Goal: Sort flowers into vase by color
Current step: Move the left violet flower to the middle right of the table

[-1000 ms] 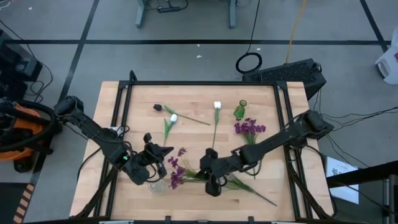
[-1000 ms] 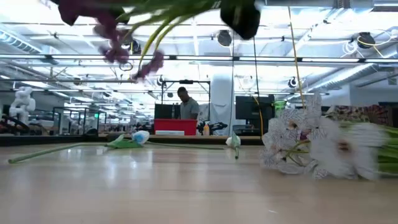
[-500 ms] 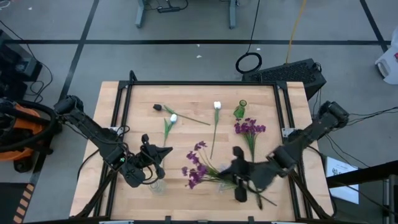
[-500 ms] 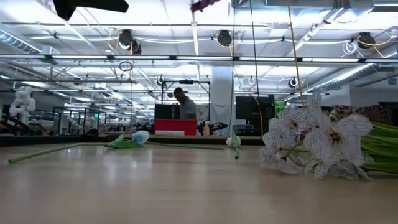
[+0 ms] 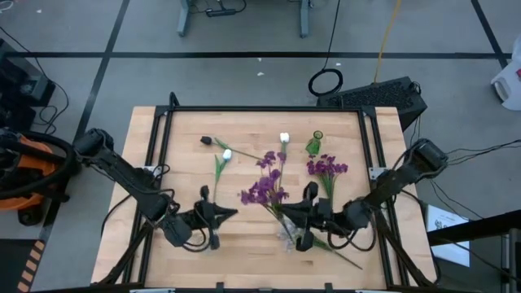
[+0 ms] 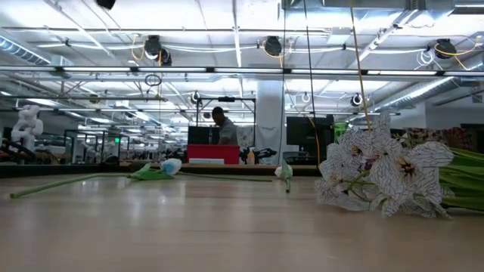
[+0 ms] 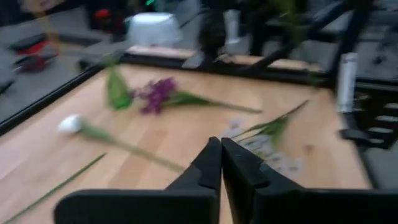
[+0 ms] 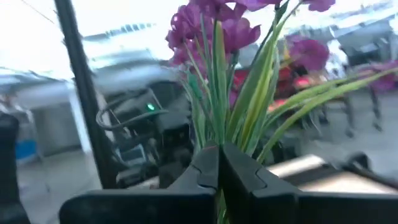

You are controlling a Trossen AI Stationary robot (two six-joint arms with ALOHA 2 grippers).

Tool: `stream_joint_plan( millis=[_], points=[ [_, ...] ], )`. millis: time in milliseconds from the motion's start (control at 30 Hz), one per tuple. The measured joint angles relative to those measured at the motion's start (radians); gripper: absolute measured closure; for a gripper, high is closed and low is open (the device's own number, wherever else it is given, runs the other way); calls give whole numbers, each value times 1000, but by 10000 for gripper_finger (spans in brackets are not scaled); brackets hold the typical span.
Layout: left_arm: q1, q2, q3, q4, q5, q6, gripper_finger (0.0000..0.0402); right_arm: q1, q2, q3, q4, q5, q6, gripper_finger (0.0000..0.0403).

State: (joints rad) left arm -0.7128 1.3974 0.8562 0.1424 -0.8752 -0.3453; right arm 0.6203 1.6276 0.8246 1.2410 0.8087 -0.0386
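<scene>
My right gripper (image 5: 304, 218) is shut on a bunch of purple flowers (image 5: 264, 184) over the near middle of the table. My left gripper (image 5: 216, 215) hovers shut and empty at the near left; the left wrist view shows its fingers (image 7: 221, 163) closed. A second purple bunch (image 5: 326, 168) lies flat at the far right beside a small green vase (image 5: 314, 145). Two white buds (image 5: 226, 154) (image 5: 284, 138) lie on their long stems at the far middle. The pale sprig (image 6: 386, 177) rests on its side near the right gripper. My right gripper pinches the purple bunch by its green stems (image 8: 214, 134) between the two fingers (image 8: 236, 171). Blossoms and long leaves rise past the fingertips in the wrist view. The bunch is lifted clear of the table, blossoms toward the far left of the gripper.
A black frame rail (image 5: 260, 109) runs round the wooden table (image 5: 187, 175). A small dark thing (image 5: 206, 140) lies at the far left. Bare wood shows along the left side and the near middle. A person (image 6: 223, 128) stands far off in the room behind.
My right gripper swung toward the table's right and then back toward the far side, carrying the purple bunch. The bunch rose higher and turned about, and its blossoms moved from the near left toward the middle. My left gripper shifted a little to the right.
</scene>
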Motion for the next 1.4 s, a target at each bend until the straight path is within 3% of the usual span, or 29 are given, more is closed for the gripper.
stream_joint_plan(
  millis=[167,300,467,567,800,1200,1400],
  points=[
    [13,41,0,207,11,141,293,-48,108,34,165,-87,-78,402],
    [40,70,0,263,20,146,234,-77,169,88,198,-106,-109,402],
    [82,108,0,312,149,143,185,-86,211,163,196,-116,-207,402],
    [102,130,0,377,212,144,171,-86,221,195,195,-183,-269,402],
    [138,161,0,478,370,151,166,-89,222,220,184,-214,-325,402],
    [184,215,0,611,417,152,167,-103,222,222,169,-261,-317,402],
    [188,215,0,612,477,168,219,-103,222,222,162,-257,-320,402]
  ],
)
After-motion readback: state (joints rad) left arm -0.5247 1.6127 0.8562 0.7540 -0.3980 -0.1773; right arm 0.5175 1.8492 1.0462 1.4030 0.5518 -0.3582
